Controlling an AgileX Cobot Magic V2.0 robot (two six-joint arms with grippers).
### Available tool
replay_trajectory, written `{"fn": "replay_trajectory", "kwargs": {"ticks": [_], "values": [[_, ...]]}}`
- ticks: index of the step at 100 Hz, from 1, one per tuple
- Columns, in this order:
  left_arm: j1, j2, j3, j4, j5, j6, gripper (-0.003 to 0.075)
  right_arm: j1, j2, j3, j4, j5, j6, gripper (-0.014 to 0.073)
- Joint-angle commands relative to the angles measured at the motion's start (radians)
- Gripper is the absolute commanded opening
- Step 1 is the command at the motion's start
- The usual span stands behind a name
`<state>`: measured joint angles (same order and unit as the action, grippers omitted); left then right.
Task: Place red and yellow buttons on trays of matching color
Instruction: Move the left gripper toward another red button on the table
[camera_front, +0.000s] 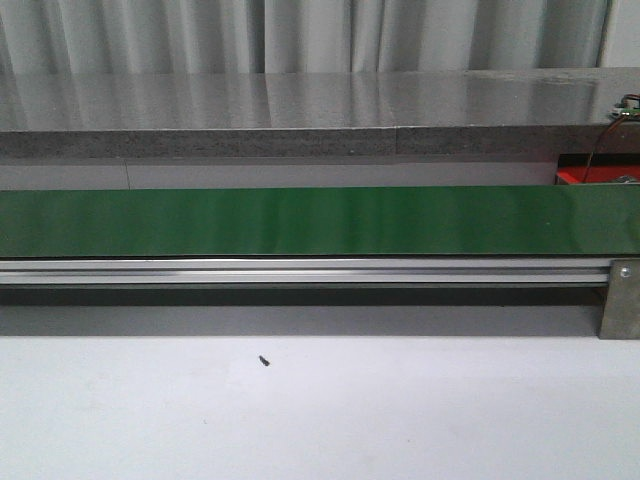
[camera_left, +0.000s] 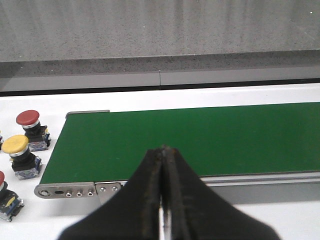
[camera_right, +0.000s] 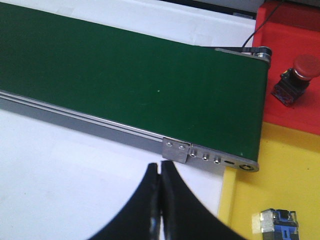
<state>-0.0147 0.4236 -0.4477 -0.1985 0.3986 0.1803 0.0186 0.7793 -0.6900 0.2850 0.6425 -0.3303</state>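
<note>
With both the left gripper (camera_left: 163, 200) and right gripper (camera_right: 160, 205) closed and empty, a red button (camera_left: 29, 127) and yellow button (camera_left: 19, 155) wait beside the green belt (camera_left: 200, 140), so the next move likely means opening to grasp one.

red btn (camera_left: 1, 179) cut off, yellow tray (camera_right: 280, 190) cropped
</note>
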Motion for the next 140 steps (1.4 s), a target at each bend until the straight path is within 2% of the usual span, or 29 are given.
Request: {"fn": "replay_trajectory", "kwargs": {"ticks": [1, 9, 14, 19, 26, 33, 47, 59, 72, 84, 92, 115, 140], "values": [[-0.008, 0.006, -0.026, -0.011, -0.076, -0.004, 0.0001, 0.002, -0.013, -0.024, 0.017, -0.069, -0.009, -0.0096], [-0.008, 0.006, -0.026, -0.011, -0.076, -0.004, 0.0102, 0.002, -0.013, -0.024, 0.017, -0.067, -0.009, -0.0096], [-0.008, 0.006, -0.026, -0.011, -0.072, -0.004, 0.0210, 0.002, -0.013, -0.024, 0.017, -0.066, -0.009, -0.0096], [-0.008, 0.006, -0.026, -0.011, -0.072, -0.004, 0.0363, 0.002, -0.013, -0.024, 0.017, -0.066, -0.009, -0.0096], [-0.006, 0.006, -0.028, -0.011, -0.067, -0.007, 0.0540, 0.002, -0.013, -0.024, 0.017, -0.065, -0.009, -0.0096], [-0.006, 0.006, -0.038, -0.011, -0.044, -0.009, 0.0629, 0.002, -0.013, -0.024, 0.017, -0.064, -0.009, -0.0096], [-0.006, 0.042, -0.104, -0.004, 0.001, -0.026, 0.0583, 0.002, -0.013, -0.024, 0.018, -0.063, -0.009, -0.0096], [0.004, 0.134, -0.215, 0.108, 0.008, -0.166, 0.0535, 0.002, -0.013, -0.024, 0.018, -0.058, -0.009, -0.0096], [0.064, 0.293, -0.370, 0.229, 0.095, -0.277, 0.0535, 0.002, -0.013, -0.024, 0.018, -0.057, -0.009, -0.0096], [0.161, 0.465, -0.519, 0.253, 0.227, -0.279, 0.0536, 0.002, -0.013, -0.024, 0.018, -0.057, -0.009, -0.0096], [0.241, 0.574, -0.599, 0.261, 0.268, -0.279, 0.0536, 0.002, -0.013, -0.024, 0.018, -0.057, -0.009, -0.0096], [0.435, 0.826, -0.739, 0.262, 0.264, -0.279, 0.0536, 0.002, -0.013, -0.024, 0.018, -0.057, -0.009, -0.0096], [0.504, 1.043, -0.770, 0.262, 0.247, -0.279, 0.0536, 0.002, -0.013, -0.024, 0.030, -0.057, -0.009, -0.0096]]}}
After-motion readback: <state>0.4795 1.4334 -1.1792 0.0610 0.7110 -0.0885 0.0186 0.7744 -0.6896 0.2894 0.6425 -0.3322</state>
